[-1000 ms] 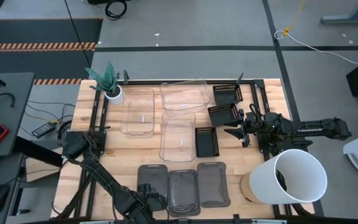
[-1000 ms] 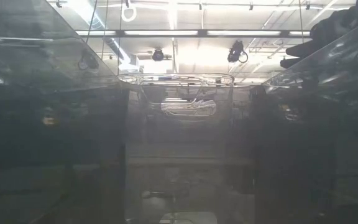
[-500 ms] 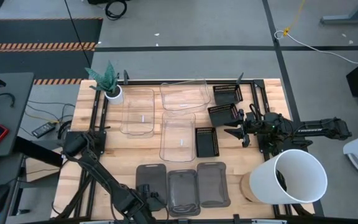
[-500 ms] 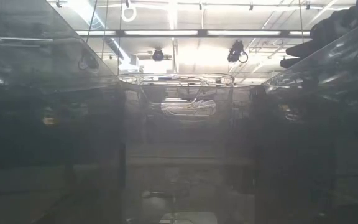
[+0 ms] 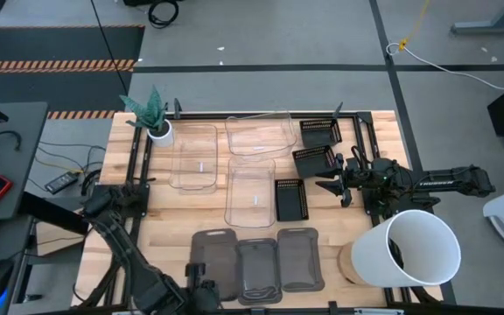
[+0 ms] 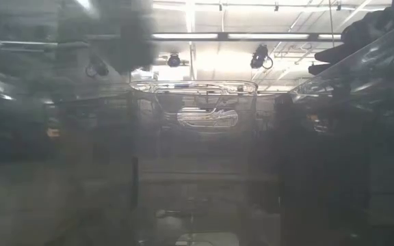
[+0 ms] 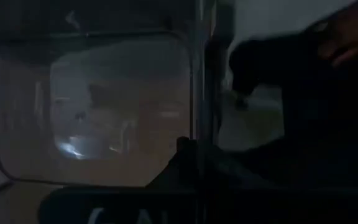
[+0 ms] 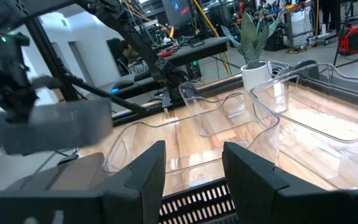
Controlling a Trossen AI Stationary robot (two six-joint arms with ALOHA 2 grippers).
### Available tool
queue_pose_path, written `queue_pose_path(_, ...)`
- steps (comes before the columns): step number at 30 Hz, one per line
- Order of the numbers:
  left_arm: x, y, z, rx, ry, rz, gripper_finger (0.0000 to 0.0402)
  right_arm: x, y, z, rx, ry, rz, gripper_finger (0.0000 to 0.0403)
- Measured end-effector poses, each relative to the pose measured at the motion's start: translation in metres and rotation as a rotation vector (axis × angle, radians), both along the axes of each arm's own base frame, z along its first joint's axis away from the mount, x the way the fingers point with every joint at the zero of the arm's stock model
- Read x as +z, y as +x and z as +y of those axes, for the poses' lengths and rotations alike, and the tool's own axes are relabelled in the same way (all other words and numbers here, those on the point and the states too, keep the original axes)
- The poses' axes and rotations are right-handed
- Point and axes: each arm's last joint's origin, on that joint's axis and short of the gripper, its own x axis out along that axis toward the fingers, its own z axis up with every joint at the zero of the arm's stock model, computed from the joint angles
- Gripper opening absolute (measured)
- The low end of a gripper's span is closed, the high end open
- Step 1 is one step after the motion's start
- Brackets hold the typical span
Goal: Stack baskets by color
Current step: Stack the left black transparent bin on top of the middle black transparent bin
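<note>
We saw the left gripper (image 5: 201, 282) clamped on the near rim of the left dark grey basket (image 5: 213, 252) at the tabletop's (image 5: 173, 214) near edge, while the right gripper (image 5: 329, 185) waited partly open and empty beside the black slotted baskets (image 5: 313, 161).

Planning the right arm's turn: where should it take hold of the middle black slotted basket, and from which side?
Probably the thin wall of the middle black slotted basket that faces the open right hand, coming down from above, one finger inside and one outside. It is shallow and open-topped, and the far black basket and near black basket crowd its ends.
</note>
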Motion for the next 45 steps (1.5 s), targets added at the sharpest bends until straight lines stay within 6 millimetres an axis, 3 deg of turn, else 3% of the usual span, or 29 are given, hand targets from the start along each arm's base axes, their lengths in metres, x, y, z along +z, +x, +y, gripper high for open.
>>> queue_pose_path(3,0.019,0.003,-0.004,-0.027,0.030,-0.140,0.0005,0.000,0.000,0.000,0.000,0.000,0.000,0.0165)
queue_pose_path(7,0.029,0.012,-0.007,-0.015,0.078,-0.310,0.0005,0.000,0.000,0.000,0.000,0.000,0.000,0.0165)
queue_pose_path(14,0.008,0.040,-0.003,0.068,-0.001,-0.432,0.0009,0.000,0.000,0.000,0.000,0.000,0.000,0.0165)
queue_pose_path(21,-0.014,0.052,0.004,0.126,-0.040,-0.417,0.0009,0.000,0.000,0.000,0.000,0.000,0.000,0.0165)
queue_pose_path(31,-0.014,0.056,-0.005,0.121,-0.084,-0.470,0.0006,0.000,0.000,0.000,0.000,0.000,0.000,0.0165)
queue_pose_path(37,-0.041,0.066,-0.010,0.110,-0.053,-0.389,0.0006,0.001,0.000,0.000,0.000,-0.001,-0.007,0.0165)
queue_pose_path(45,-0.039,0.066,-0.008,0.109,0.004,-0.363,0.0005,0.001,0.000,0.000,0.000,-0.001,-0.007,0.0165)
